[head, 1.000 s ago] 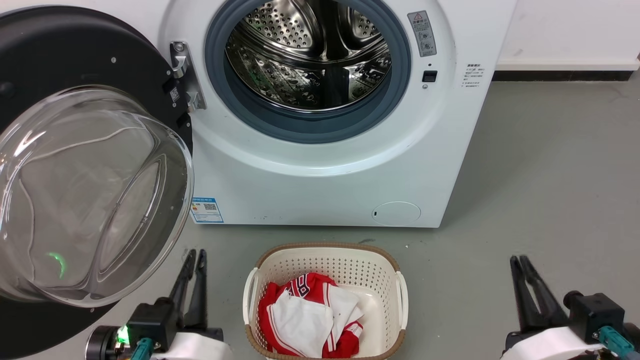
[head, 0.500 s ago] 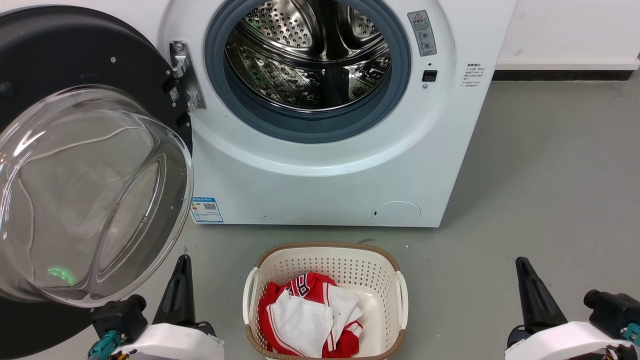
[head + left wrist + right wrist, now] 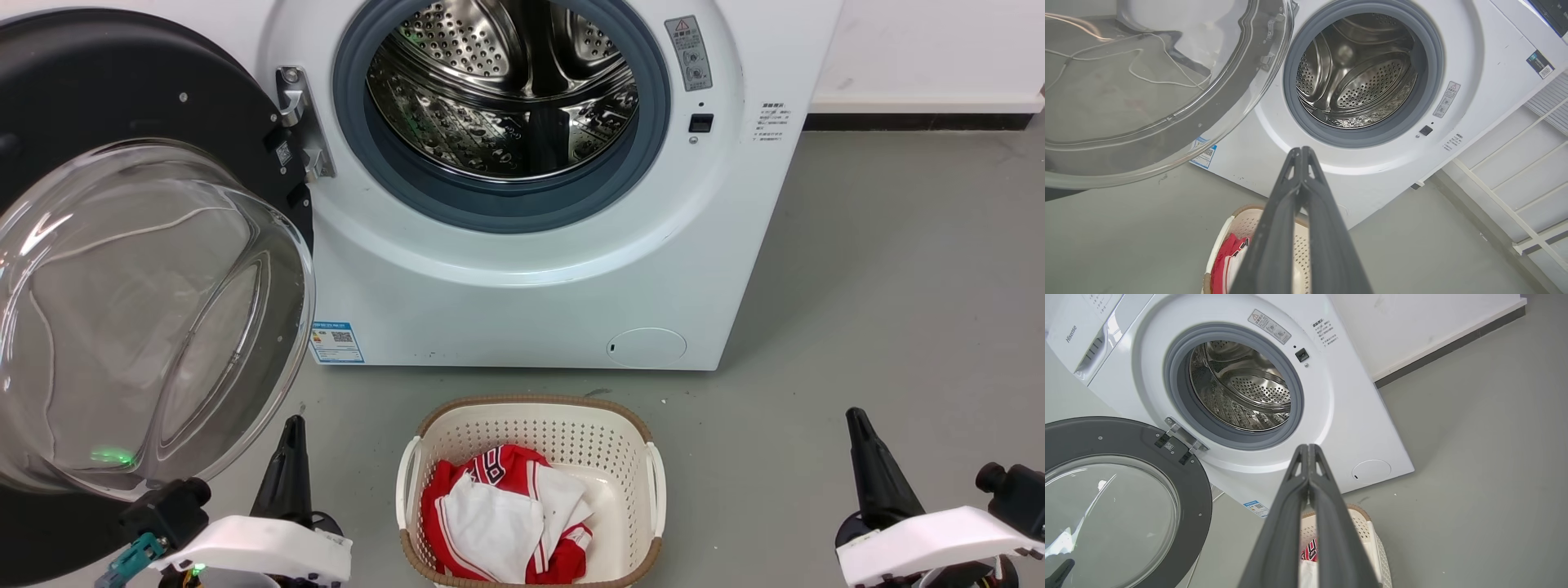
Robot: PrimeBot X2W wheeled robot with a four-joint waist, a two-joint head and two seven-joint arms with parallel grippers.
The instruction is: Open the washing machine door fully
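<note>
One washing machine door (image 3: 147, 310) is hanging swung out left of one white machine (image 3: 531, 302), its steel drum (image 3: 498, 90) showing. One basket (image 3: 531, 405) of red and white clothes (image 3: 490, 514) is sitting on the grey floor (image 3: 882, 286) before the white machine. Flanking it, the left gripper (image 3: 291, 429) and the right gripper (image 3: 855, 418) are hovering low, each pressing its fingers together.

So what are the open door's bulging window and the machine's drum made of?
On the washing machine door, the window looks like clear glass, possibly plastic: see-through, with sharp glossy reflections. The drum looks like polished stainless steel: silvery, mirror-like, punched with small holes.
</note>
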